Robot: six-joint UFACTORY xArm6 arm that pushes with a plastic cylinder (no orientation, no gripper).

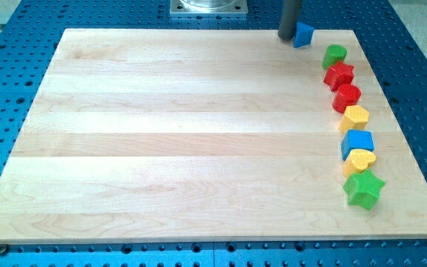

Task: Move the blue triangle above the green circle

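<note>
The blue triangle lies at the board's top edge, toward the view's right. My tip stands right against its left side, touching it. The green circle lies just below and to the right of the triangle, a short gap apart. It heads a column of blocks running down the board's right side.
Below the green circle the column holds a red star, a red round block, a yellow block, a blue cube, a yellow heart and a green star. The wooden board rests on a blue perforated table.
</note>
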